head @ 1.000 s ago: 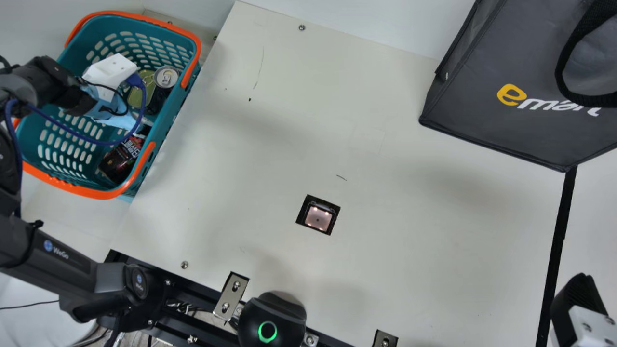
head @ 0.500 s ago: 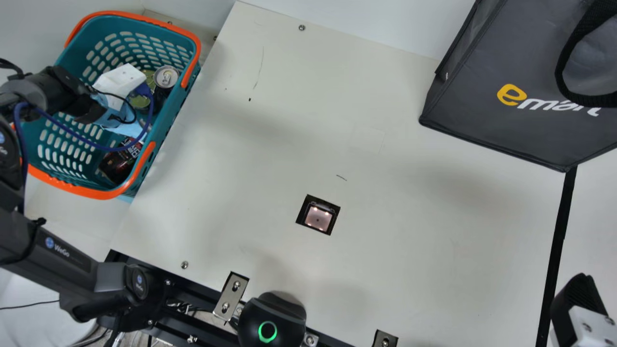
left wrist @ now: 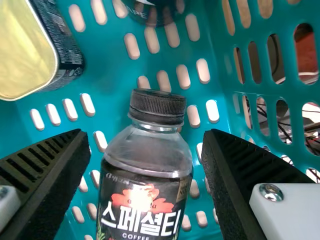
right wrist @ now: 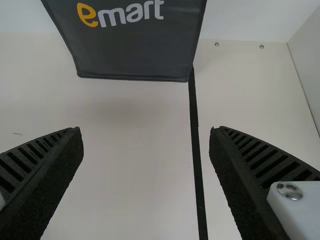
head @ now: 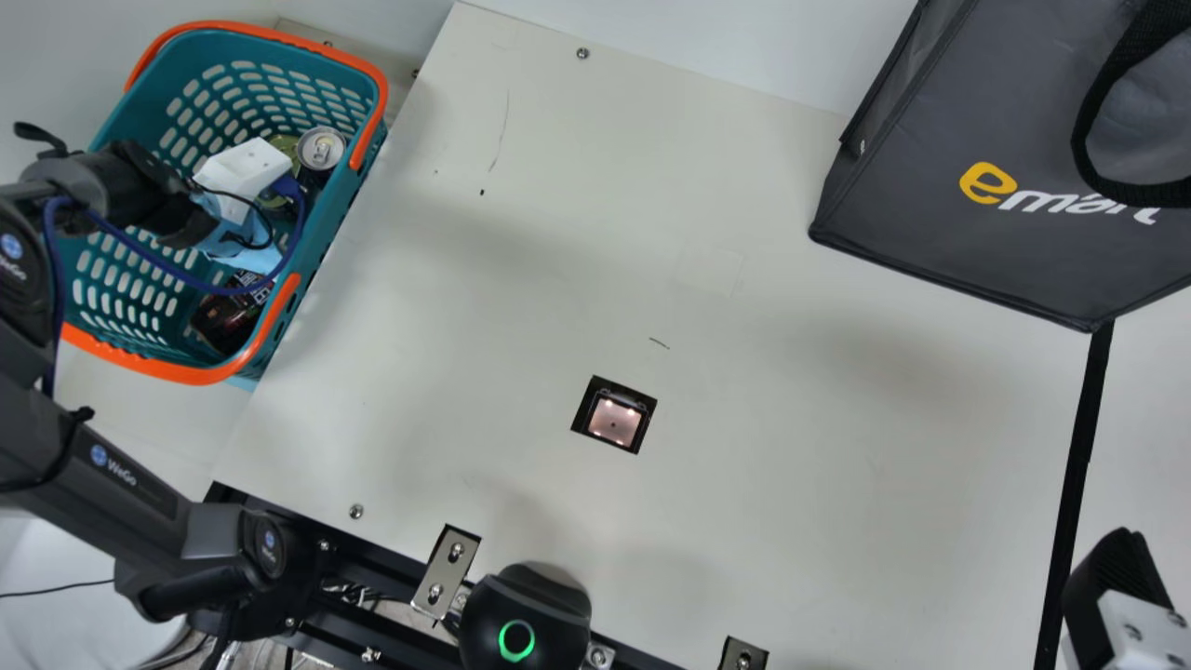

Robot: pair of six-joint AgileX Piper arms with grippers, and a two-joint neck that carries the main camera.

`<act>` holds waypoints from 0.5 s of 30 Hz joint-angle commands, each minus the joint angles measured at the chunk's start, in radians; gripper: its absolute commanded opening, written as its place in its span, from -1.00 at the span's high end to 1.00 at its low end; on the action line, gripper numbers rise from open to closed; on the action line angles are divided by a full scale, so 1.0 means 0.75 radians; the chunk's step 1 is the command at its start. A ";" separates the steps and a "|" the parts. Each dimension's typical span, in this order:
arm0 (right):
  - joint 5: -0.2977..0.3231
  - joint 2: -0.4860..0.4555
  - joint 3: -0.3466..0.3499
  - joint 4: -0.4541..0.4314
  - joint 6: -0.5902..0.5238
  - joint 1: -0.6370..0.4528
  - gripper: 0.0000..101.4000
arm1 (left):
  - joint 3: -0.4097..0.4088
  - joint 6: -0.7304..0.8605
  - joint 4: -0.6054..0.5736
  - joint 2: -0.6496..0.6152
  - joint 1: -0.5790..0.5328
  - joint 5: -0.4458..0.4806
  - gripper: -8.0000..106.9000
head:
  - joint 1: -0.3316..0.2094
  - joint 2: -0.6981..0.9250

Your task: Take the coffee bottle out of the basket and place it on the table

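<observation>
So the teal basket (head: 330, 223) is sitting just beside the left edge of the cream table (head: 707, 279), its orange handles (head: 177, 374) folding down along the rim, and it's holding a few things. The coffee bottle (left wrist: 145, 205) is one of them, resting inside with its black cap on and its label facing the left wrist camera. Sharing the basket with it are a dark can (head: 321, 149) with a silver top and a tin (left wrist: 25, 50) with a gold-coloured lid; those two are sitting near each other at the far end, well, relative to the bottle anyway.

The left gripper (head: 244, 169) is hanging inside the basket. Over in its own wrist view, the left gripper (left wrist: 146, 132) is spreading its fingers wide, one on each side of the bottle, with teal mesh showing in the gaps, so it isn't gripping it.

The black bag (head: 930, 205) is standing at the right side of the table; can't tell what it's holding. The right gripper (head: 1137, 623) is hovering at that same side, fingers spreading wide too, with tabletop and a black strip (right wrist: 195, 135) showing between them.
</observation>
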 commanded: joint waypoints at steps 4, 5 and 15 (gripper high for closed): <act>0.000 0.000 0.000 0.000 0.000 0.000 -0.79 | 0.012 0.024 -0.012 0.022 0.003 -0.025 -0.71 | -0.035 0.003; 0.000 0.000 0.000 0.000 0.000 0.000 -0.79 | 0.014 0.031 -0.017 0.028 0.004 -0.030 -0.71 | -0.035 0.003; 0.000 0.000 0.000 0.000 0.000 0.000 -0.79 | 0.021 0.095 -0.061 0.081 0.009 -0.074 -0.71 | -0.035 0.003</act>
